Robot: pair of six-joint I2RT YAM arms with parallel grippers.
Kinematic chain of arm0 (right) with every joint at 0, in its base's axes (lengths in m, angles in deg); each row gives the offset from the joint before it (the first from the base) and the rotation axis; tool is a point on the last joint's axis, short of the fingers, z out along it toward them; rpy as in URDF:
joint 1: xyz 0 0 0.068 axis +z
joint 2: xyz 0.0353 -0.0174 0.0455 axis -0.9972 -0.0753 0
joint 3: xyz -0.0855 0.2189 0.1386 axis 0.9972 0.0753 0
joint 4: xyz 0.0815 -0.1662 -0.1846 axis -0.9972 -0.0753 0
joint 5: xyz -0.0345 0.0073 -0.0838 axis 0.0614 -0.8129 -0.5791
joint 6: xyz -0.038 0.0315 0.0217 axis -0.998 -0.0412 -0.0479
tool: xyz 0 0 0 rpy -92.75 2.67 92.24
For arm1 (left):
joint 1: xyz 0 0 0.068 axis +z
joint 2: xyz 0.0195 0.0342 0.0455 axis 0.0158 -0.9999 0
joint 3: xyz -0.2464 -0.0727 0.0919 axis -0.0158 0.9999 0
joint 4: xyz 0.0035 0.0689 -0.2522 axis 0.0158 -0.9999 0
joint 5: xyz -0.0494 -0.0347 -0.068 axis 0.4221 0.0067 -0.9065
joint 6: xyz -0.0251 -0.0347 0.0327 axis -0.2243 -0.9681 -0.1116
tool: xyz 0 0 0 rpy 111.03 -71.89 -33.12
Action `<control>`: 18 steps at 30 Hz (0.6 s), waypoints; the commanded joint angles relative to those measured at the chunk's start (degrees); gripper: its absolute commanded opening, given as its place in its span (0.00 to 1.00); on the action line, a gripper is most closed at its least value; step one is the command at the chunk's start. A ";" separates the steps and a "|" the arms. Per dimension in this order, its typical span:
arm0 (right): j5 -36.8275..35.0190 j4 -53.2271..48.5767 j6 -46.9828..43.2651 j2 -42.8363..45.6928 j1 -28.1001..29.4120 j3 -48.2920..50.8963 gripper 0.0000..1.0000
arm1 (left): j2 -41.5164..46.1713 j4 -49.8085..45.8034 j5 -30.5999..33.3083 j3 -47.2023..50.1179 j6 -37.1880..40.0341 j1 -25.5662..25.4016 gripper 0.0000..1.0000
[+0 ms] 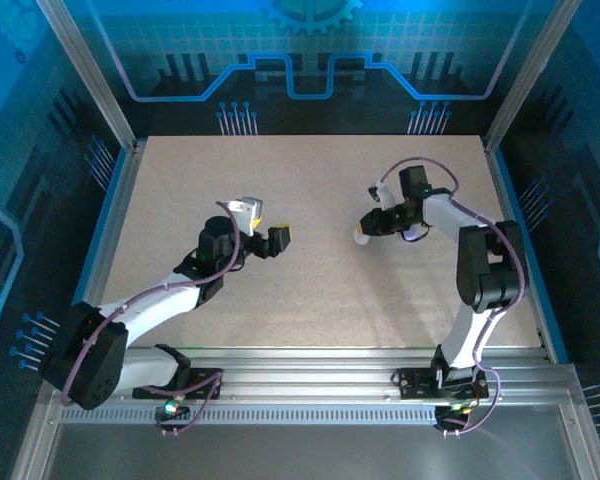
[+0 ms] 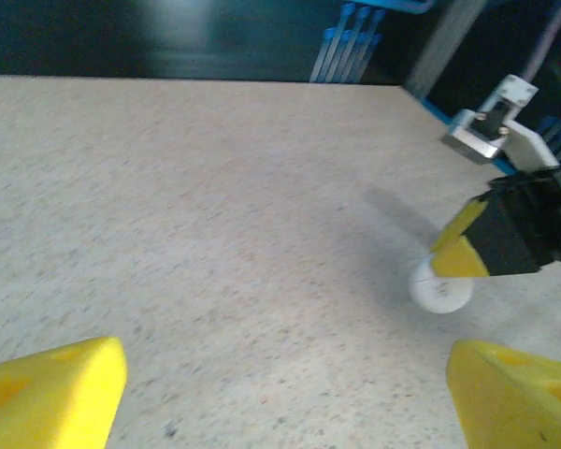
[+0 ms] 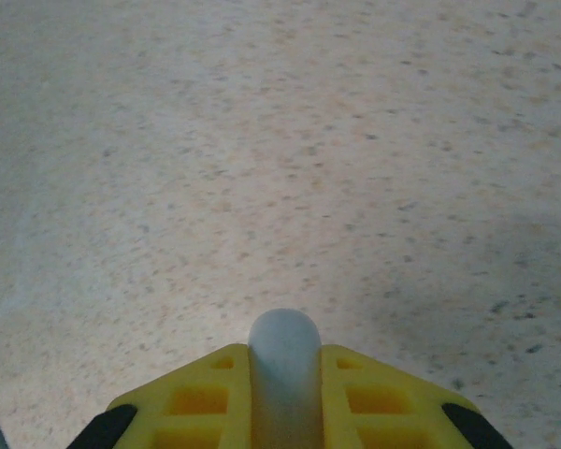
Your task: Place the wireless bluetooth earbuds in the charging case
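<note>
Tabletop [image 1: 310,200] speckled beige; backdrop [image 1: 300,50] blue

Black-and-white arms [image 1: 150,305], purple cables [image 1: 427,161], yellow tool fingers [image 2: 51,393].

I see the left gripper [image 1: 278,239] left of the table's [image 1: 310,300] middle and the right gripper [image 1: 364,234] right of it, facing each other, near but apart; a puck [image 2: 439,286] sits between the right gripper's fingers, above the table surface
</note>
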State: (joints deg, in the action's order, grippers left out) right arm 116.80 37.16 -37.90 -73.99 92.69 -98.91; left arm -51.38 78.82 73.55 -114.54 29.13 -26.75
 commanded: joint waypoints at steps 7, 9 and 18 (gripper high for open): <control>-0.90 -4.42 3.04 -7.97 -3.94 -6.15 0.13 | 2.22 -6.68 3.84 0.10 -1.52 1.15 0.90; -0.89 -5.29 3.00 -9.07 -4.67 -7.04 0.13 | 2.05 -6.66 3.98 -0.06 -1.42 1.24 0.90; -2.62 -8.07 2.42 -11.67 -6.46 -10.06 0.17 | 0.65 -7.36 4.55 -1.63 -0.89 1.76 0.90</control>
State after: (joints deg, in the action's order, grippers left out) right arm 115.47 31.98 -35.45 -84.02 87.31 -107.30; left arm -50.41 72.07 77.02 -114.54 28.59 -25.64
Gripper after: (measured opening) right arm 0.174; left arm 0.899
